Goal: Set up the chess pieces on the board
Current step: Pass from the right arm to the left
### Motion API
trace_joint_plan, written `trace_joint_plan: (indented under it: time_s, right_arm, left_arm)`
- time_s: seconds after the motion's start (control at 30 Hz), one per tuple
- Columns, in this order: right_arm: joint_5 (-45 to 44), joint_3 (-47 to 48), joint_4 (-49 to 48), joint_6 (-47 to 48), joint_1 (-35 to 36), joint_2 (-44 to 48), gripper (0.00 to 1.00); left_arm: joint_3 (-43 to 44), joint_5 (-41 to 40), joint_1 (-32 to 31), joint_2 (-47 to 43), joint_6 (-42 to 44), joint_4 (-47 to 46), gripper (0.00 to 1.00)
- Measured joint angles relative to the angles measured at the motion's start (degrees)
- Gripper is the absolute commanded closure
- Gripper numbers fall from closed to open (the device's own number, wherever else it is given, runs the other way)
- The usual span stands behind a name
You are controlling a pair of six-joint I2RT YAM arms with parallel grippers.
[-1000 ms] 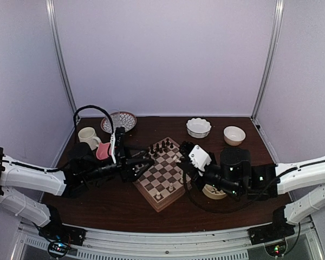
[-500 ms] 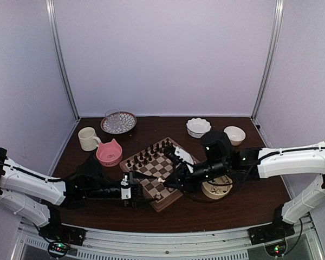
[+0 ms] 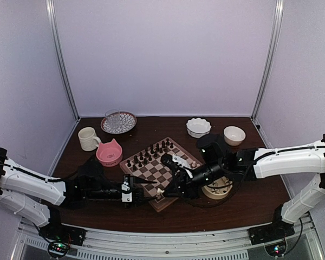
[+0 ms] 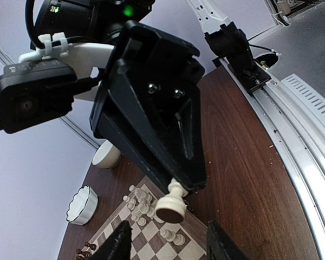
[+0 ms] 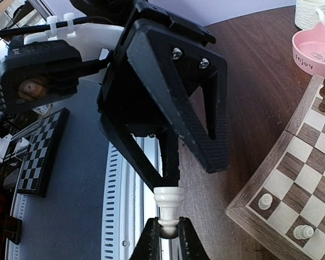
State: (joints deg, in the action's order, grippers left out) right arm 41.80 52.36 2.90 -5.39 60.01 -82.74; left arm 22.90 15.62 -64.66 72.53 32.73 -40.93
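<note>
Versus half a second back: the pawn point(image 3: 160, 190) is carried lower in the top view, from over the squares to the near corner of the board point(image 3: 161, 172). The right tool point(image 3: 167, 189) is brought down with it, and the left tool point(image 3: 153, 189) is kept in about the same place to meet it. A second back the tools were kept apart at the board's two sides, the left one up by the pink bowl point(image 3: 109, 153). Now they are set tip to tip.

Right tool: clamped on the pawn. In its wrist view the pawn point(image 5: 167, 201) is pinched by the head between the two fingers point(image 5: 151, 241), with the base pointed at the left tool point(image 5: 170, 176). Whether base and tool tip are touching cannot be told.

Left tool: fingers point(image 4: 122, 241) are held partly wide, one to each side below the pawn point(image 4: 171, 206) and clear of it.

Pose: the left arm is laid low and nearly level over the surface point(image 3: 249, 203), stretched in from the left with the tool pointed right. The right arm is reached in from the right, elbow raised, wrist bent down and left.

The pawn is held off the board, its brown underside turned to the left wrist camera. Other cream pieces point(image 4: 141, 208) are stood on nearby squares. Dark pieces point(image 3: 149, 153) are lined along the far-left edge.
</note>
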Motion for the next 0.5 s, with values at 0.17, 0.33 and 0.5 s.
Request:
trace_joint_plan:
  time_s: [0.17, 0.33, 0.5]
  right_arm:
    - [0.4, 0.5, 0.2, 0.0, 0.0, -0.2, 1.00]
    - [0.7, 1.0, 0.3, -0.4, 0.0, -0.5, 1.00]
    - [0.9, 1.3, 0.5, -0.7, 0.0, -1.4, 1.00]
  left_arm:
    - [0.0, 0.4, 0.0, -0.1, 0.2, 1.2, 0.47]
    - [0.0, 1.1, 0.0, -0.5, 0.2, 1.6, 0.50]
    - [0.0, 1.4, 0.0, -0.5, 0.2, 1.6, 0.50]
